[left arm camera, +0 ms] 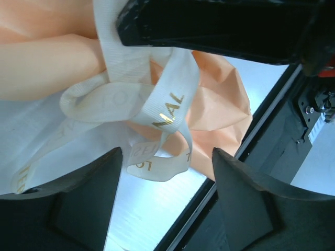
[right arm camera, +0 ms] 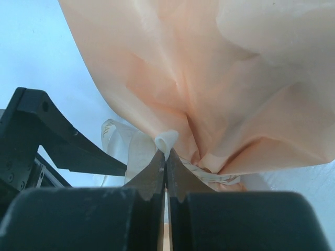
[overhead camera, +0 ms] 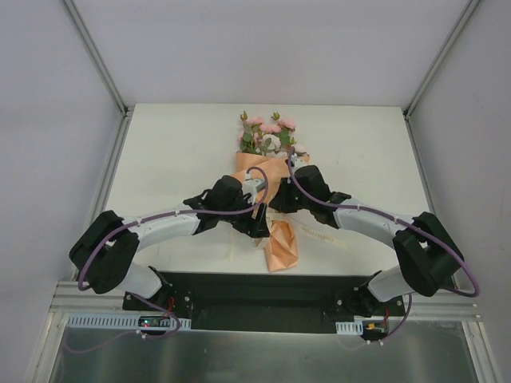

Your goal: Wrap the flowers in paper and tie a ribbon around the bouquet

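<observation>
I see the white table (overhead camera: 160,159) bearing the peach-orange paper-cone bouquet (overhead camera: 281,243) at centre, with pale pink flowers (overhead camera: 267,128) at its far end. The cream gold-lettered fabric ribbon (left arm camera: 157,110) loops against the paper. Left gripper (left arm camera: 166,154): jaws apart, straddling a ribbon loop. Right gripper (right arm camera: 166,157): pinched shut on a ribbon fold.

White table (overhead camera: 160,159), paper-wrapped bouquet (overhead camera: 267,171) lying along its middle, cream ribbon (left arm camera: 167,104) looped at its stem end

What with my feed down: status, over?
Left gripper open over cream gold-lettered fabric ribbon loops. Right gripper shut on ribbon at peach-orange paper cone. Nothing seen blocking.
</observation>
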